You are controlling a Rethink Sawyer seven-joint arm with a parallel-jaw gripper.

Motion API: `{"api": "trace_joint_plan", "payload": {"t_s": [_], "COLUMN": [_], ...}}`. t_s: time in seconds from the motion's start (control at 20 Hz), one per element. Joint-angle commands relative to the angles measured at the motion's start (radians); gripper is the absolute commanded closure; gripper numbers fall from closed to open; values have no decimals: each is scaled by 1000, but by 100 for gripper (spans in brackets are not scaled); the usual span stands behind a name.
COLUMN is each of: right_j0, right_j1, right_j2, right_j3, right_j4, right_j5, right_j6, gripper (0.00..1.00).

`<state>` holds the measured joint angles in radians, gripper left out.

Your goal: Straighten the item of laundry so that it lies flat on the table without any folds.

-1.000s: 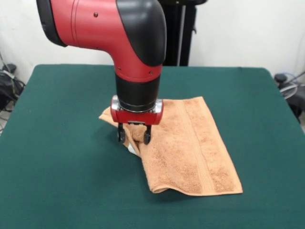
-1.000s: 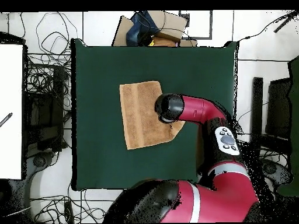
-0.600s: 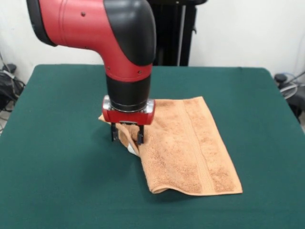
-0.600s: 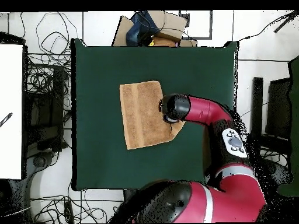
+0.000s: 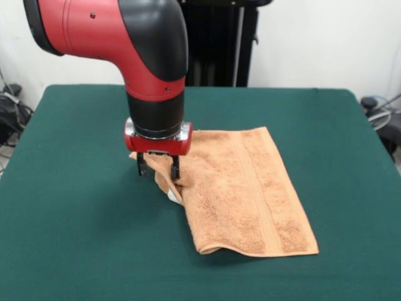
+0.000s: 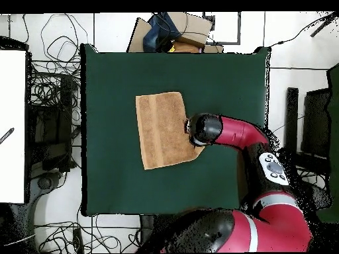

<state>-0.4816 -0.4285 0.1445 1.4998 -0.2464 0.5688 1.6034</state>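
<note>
The item of laundry (image 5: 241, 188), an orange-tan towel with a woven stripe, lies mid-table on the green table (image 5: 75, 226). Its left side is folded over in a ragged diagonal edge, and a small white tag (image 5: 173, 196) peeks out there. The near-left corner curls up slightly. My gripper (image 5: 158, 170) is low over the towel's far-left folded corner. It is open, its two fingers standing apart on either side of the fold's ridge. In the overhead view the towel (image 6: 161, 129) is a tall rectangle, and the arm's wrist (image 6: 204, 129) covers its right edge and hides the gripper.
Green table (image 6: 119, 79) surface surrounds the towel widely on all sides. Cables and boxes lie on the floor beyond the table's edges. A black stand (image 5: 219, 44) rises behind the table's far edge.
The arm has slid left across the towel toward its folded left edge, with the fingers the same distance apart. The towel itself has not visibly shifted.
</note>
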Motion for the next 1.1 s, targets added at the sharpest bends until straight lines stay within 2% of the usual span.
{"api": "trace_joint_plan", "payload": {"t_s": [0.05, 0.7, 0.75, 1.1], "right_j0": [3, -6, -8, -24], "right_j1": [-11, -1, 0, -1], "right_j2": [92, 105, 105, 108], "right_j3": [92, 108, 109, 123], "right_j4": [-82, -90, -85, -75], "right_j5": [10, -10, -5, -31], "right_j6": [-83, -68, -63, -44], "gripper": [0, 0, 100, 100]}}
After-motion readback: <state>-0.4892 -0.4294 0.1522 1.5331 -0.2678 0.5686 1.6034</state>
